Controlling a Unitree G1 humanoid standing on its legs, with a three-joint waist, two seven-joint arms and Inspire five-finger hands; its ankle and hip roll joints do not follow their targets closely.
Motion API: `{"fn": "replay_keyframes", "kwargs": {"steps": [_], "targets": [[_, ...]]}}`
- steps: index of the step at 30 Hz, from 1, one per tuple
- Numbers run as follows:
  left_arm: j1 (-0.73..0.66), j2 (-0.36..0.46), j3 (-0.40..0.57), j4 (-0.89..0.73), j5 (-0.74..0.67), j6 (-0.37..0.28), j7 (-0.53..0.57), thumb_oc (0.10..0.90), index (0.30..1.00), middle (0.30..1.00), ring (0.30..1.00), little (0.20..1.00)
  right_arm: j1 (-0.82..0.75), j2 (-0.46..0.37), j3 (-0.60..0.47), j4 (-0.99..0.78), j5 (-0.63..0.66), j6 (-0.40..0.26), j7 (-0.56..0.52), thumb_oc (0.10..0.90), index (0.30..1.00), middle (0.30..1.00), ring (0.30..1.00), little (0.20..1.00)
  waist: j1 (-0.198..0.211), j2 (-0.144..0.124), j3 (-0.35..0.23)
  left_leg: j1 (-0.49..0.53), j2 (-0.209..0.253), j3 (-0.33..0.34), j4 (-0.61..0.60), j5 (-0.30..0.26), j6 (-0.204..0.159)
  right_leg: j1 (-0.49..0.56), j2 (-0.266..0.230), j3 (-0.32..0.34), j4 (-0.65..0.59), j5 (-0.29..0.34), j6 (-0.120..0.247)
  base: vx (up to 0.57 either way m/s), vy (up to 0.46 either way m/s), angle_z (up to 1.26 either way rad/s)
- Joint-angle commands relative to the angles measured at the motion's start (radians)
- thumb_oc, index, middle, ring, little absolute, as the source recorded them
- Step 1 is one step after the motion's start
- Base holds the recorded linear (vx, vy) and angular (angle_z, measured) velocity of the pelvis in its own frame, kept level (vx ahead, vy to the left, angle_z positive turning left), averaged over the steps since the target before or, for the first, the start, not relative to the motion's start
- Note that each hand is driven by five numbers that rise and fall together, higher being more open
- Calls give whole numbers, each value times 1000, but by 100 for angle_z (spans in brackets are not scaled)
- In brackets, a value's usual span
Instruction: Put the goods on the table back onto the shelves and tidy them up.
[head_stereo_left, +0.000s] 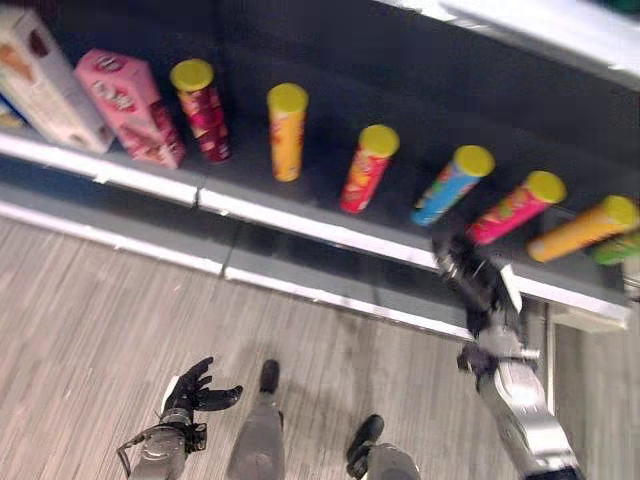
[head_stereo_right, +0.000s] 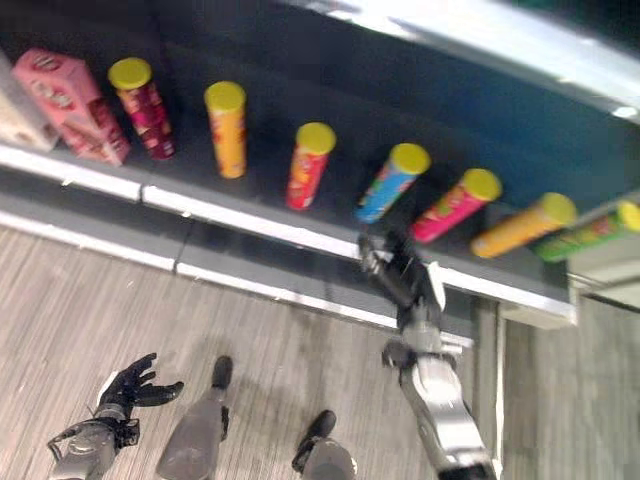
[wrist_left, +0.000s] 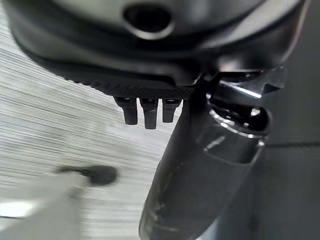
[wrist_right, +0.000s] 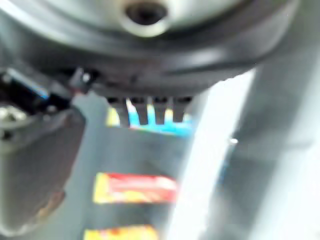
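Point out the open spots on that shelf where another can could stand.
Widest gaps on the shelf: between the yellow can and the red can, and between dark red can and yellow can. Crowded at the pink box and by the right hand.

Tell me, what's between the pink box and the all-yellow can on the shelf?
One dark red can with a yellow lid stands between the pink box and the yellow can, as the left eye view shows.

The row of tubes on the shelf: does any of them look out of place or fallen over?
Nothing stands out. The yellow-lidded tubes stand upright in one row, apart from each other, from the dark red tube past the blue tube to the green tube. The pink box stands beside them. The right hand is at the shelf edge, holding nothing.
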Motion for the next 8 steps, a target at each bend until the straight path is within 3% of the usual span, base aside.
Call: {"fn": "replay_keyframes", "kwargs": {"steps": [1, 4, 6, 7, 8], "targets": [[62, 8, 17, -6, 10, -59, -29, 800, 900, 900, 900, 900, -107, 6, -55, 90, 51, -40, 118, 800, 900, 900, 900, 900, 4, 73, -107, 132, 32, 15, -172, -16, -21, -5, 0, -3, 57, -53, 34, 96, 1, -35], [61, 3, 25, 3, 11, -63, -29, 800, 900, 900, 900, 900, -88, 34, -60, 120, 76, -27, 120, 800, 900, 900, 900, 900, -2, 73, -118, 146, 37, 27, -173, -19, -21, 1, 2, 7, 50, -51, 34, 24, 0, -68], [61, 3, 25, 3, 11, -63, -29, 800, 900, 900, 900, 900, -88, 34, -60, 120, 76, -27, 120, 800, 900, 900, 900, 900, -2, 73, -118, 146, 37, 27, -173, -19, -21, 1, 2, 7, 50, -51, 34, 37, 3, -4], [57, -28, 33, 39, 33, -70, -31, 800, 900, 900, 900, 900, -14, 113, -45, 313, 19, -9, 134, 800, 900, 900, 900, 900, -35, 68, -166, 202, 54, 90, -182, -36, -23, 22, 16, 66, 3, -32, 33, 83, 11, 1], [50, -38, 26, 57, 35, -68, -32, 800, 900, 900, 900, 900, -14, 134, -57, 383, -7, -14, 112, 800, 900, 900, 900, 900, -42, 69, -175, 207, 55, 100, -183, -38, -21, 22, 18, 78, -3, -28, 34, 124, 17, 4]]}}
